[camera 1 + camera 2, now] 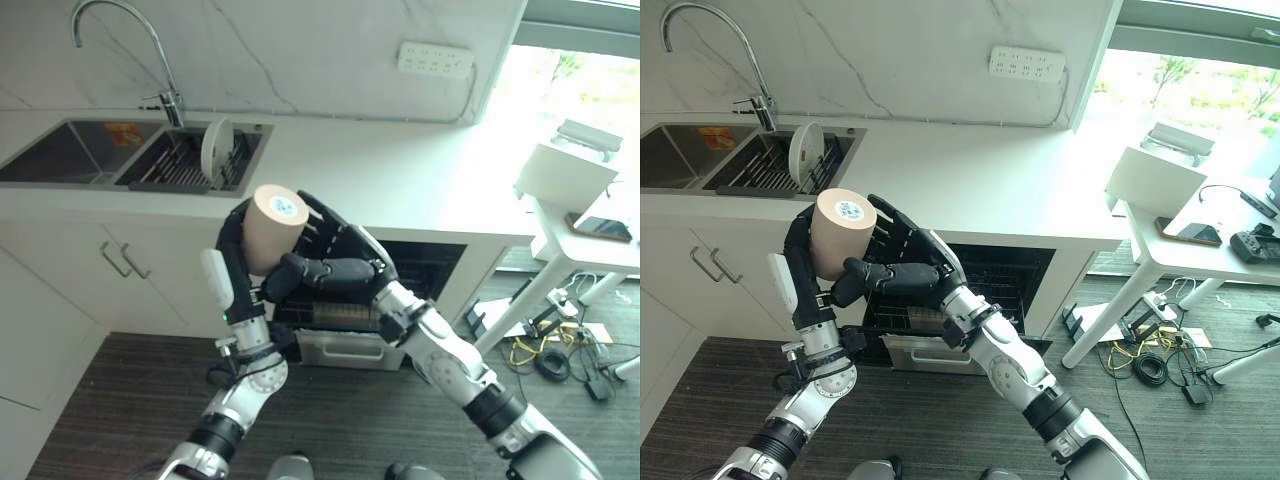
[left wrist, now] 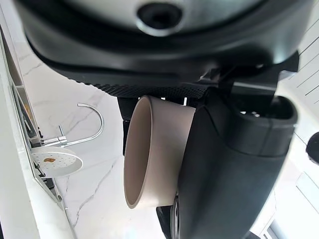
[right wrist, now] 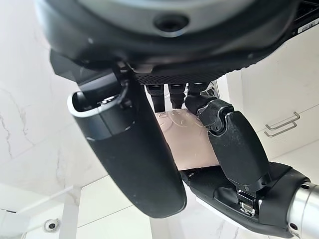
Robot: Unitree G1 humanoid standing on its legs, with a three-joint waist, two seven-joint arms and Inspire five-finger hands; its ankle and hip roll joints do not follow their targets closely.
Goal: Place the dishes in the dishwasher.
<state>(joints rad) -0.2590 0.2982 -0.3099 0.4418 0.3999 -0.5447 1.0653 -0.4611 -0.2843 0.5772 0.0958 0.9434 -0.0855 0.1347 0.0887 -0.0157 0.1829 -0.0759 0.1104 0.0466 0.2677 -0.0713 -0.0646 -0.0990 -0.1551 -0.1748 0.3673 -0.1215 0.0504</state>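
The cup [image 1: 274, 226] is up in the air in front of the counter [image 1: 400, 180], above the open dishwasher [image 1: 400, 270]. The left robot hand [image 1: 238, 250] has its fingers curled round the cup from behind. The right robot hand [image 1: 330, 262] is open round it from the right, thumb across. I think the cup is passing between hands. Next, one hand must let go and the other lower it into the rack. A plate [image 1: 215, 150] waits in the sink [image 1: 120, 155].

Eye views: from the head, looking down at the countertop [image 1: 400, 170], well above it.
Left wrist view: very close along its hand, facing the faucet [image 2: 82, 124].
Right wrist view: very close, facing the countertop's cabinets.
Shared: countertop, faucet.
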